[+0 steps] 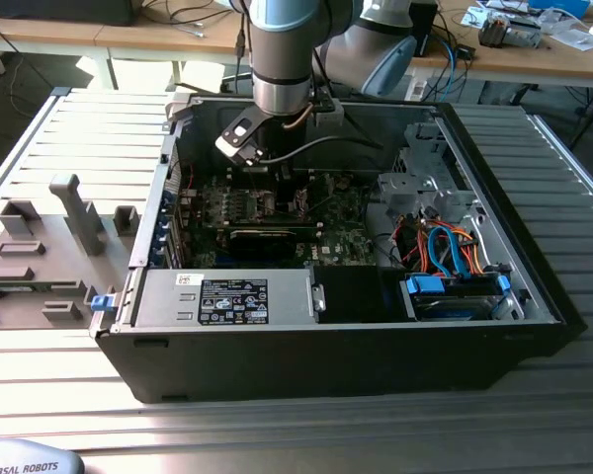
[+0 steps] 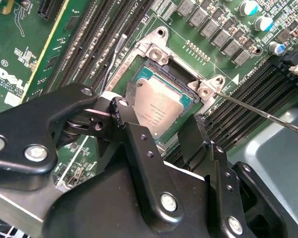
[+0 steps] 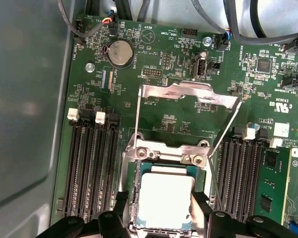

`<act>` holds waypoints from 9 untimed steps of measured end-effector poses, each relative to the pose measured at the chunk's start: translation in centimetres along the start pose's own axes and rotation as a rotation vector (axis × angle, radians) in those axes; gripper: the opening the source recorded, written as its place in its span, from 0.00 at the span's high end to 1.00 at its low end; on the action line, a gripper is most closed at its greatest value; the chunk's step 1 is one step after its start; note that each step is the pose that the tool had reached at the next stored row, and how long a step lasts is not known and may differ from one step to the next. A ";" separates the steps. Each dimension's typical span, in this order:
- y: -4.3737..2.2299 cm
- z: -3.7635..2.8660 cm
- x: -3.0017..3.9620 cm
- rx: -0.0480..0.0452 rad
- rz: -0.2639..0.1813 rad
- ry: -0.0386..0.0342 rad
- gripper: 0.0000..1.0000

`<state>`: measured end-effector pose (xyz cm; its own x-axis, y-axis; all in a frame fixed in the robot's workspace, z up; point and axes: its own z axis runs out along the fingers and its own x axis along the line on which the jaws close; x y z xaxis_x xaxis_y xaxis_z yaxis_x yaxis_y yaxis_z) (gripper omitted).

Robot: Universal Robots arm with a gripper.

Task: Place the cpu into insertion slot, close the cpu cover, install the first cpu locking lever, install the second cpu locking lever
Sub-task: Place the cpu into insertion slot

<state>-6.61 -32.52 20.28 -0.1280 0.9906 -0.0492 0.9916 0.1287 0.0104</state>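
The gripper (image 3: 160, 206) hangs directly over the socket (image 3: 164, 148) on the motherboard (image 3: 179, 124), its jaws apart, one just beside each opposite edge of the cpu (image 3: 165, 196) lying flat between them, with the cpu cover (image 3: 188, 91) swung open towards the board's coin-battery edge

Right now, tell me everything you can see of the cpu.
The cpu is a small flat square chip, dull silver-grey metal top on a thin green edge. It sits at the open socket on the motherboard, with the cover swung clear of it. The gripper straddles two opposite sides; whether the chip is seated cannot be told.
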 end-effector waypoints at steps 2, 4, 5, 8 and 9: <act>-0.01 0.05 -0.08 -0.0001 -0.001 0.0000 0.39; -0.03 0.10 -0.18 0.0000 -0.002 0.0001 0.39; -0.03 0.14 -0.22 -0.0003 -0.002 0.0003 0.39; 0.01 0.15 -0.24 -0.0001 -0.002 0.0001 0.39; 0.01 0.05 -0.26 0.0000 -0.002 0.0002 0.39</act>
<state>-6.57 -32.77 20.25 -0.1302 0.9903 -0.0490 0.9913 0.1309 0.0104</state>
